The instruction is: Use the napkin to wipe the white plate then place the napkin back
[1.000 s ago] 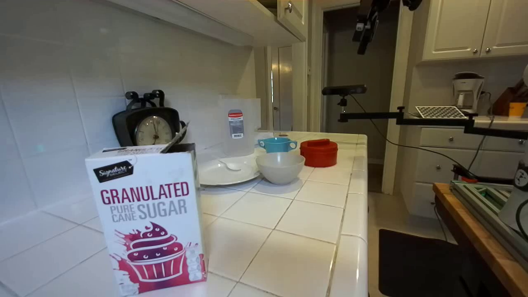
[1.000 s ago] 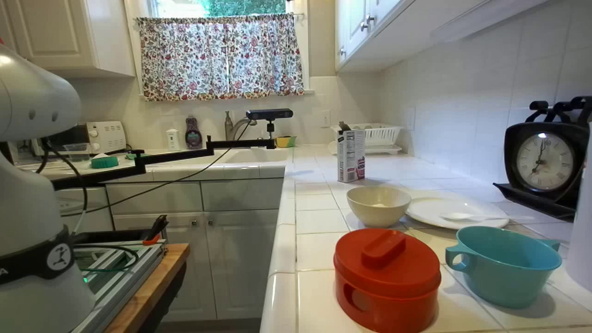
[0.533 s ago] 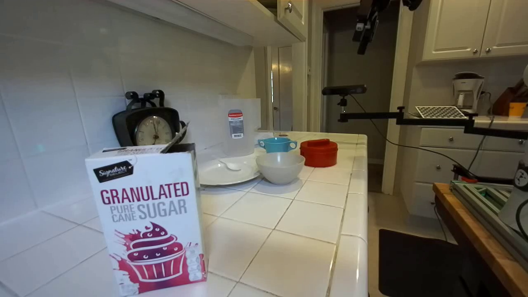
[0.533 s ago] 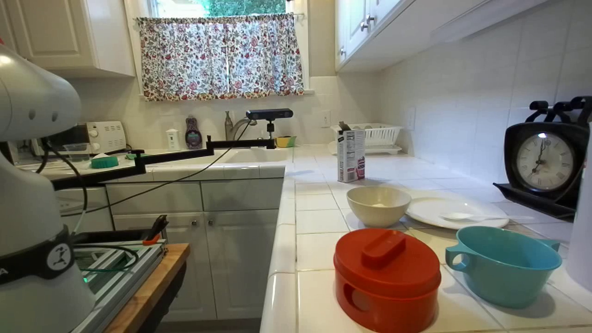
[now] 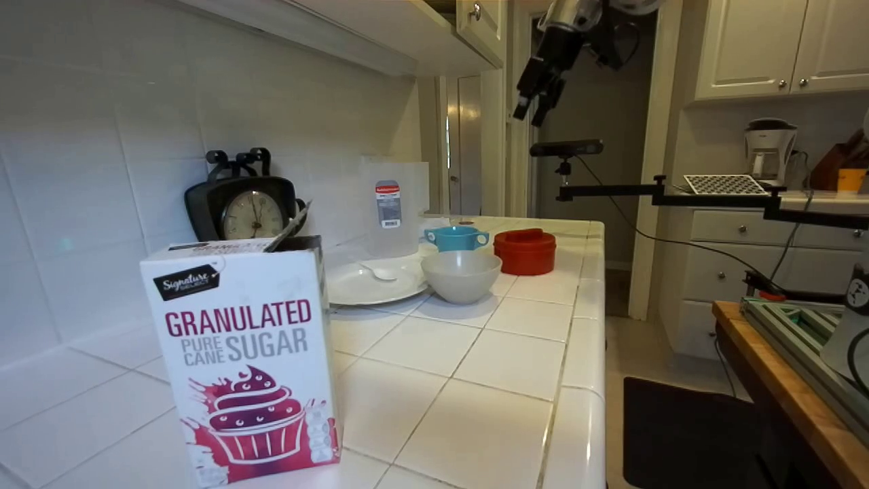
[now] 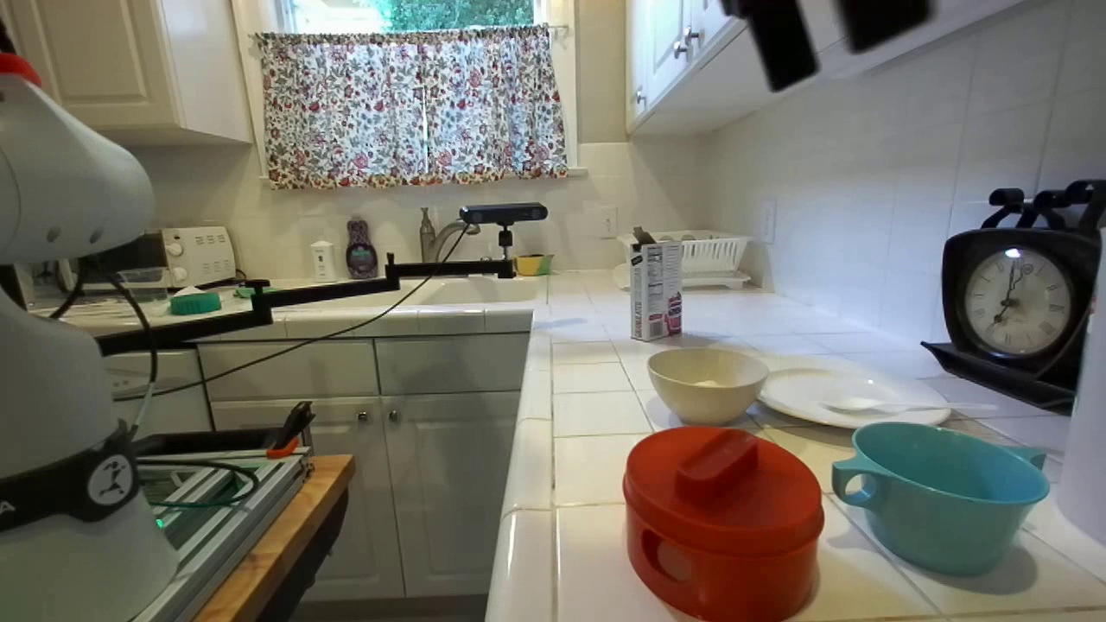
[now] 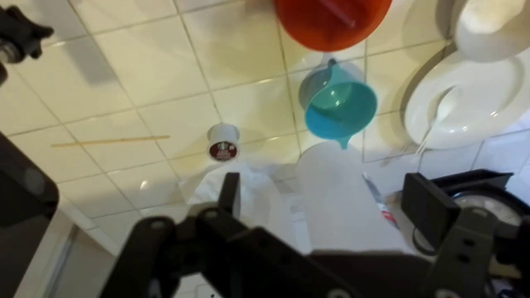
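Observation:
The napkin (image 7: pixel 254 188) is a crumpled white heap on the tiled counter in the wrist view, partly hidden behind one finger. Only a bit of it shows in one exterior view. The white plate (image 7: pixel 497 93) lies flat with a white plastic spoon (image 7: pixel 446 105) on it; the plate also shows in both exterior views (image 5: pixel 377 291) (image 6: pixel 812 393). My gripper (image 7: pixel 329 198) is open and empty, high above the counter. It shows at the top of both exterior views (image 5: pixel 530 117) (image 6: pixel 842 52).
A white bowl (image 6: pixel 707 389) stands against the plate. A red lidded pot (image 6: pixel 724 527), a turquoise cup (image 6: pixel 946 505) and a tall white container (image 7: pixel 343 203) stand nearby. A coffee pod (image 7: pixel 223 142), a thin stick (image 7: pixel 109 141), a black clock (image 6: pixel 1015 302) and a sugar box (image 5: pixel 244 367) also show.
My gripper has swung left and lower in an exterior view, with its fingers now spread below the wrist. Its fingertips have entered at the top of another exterior view. The objects have not moved.

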`<state>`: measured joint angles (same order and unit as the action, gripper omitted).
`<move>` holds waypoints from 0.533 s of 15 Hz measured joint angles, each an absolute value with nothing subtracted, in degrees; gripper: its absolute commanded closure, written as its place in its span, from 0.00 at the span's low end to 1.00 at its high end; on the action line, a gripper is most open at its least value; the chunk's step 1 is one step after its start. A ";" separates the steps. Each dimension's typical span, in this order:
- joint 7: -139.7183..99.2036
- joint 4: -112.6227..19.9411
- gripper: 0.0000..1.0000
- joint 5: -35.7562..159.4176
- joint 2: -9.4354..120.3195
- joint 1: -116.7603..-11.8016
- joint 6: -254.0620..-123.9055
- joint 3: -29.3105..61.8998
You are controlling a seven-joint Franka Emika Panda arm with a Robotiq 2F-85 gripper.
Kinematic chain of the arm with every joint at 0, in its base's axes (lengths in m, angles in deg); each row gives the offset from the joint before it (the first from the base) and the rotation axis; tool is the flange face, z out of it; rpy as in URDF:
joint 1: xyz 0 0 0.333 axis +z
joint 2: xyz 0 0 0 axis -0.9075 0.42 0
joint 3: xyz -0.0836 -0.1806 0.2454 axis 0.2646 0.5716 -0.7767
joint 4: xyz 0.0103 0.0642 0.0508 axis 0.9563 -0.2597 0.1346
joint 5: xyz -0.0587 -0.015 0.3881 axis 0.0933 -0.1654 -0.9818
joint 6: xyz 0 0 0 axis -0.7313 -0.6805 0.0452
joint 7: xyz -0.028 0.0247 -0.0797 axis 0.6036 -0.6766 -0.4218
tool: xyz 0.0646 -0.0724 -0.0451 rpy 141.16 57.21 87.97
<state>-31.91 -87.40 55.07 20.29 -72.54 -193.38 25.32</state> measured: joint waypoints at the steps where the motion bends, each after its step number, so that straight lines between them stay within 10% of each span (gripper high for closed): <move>1: -32.17 -85.79 0.00 54.92 23.63 -72.66 -197.15 25.72; 8: -34.48 -73.48 0.00 52.42 40.74 -73.14 -207.94 27.11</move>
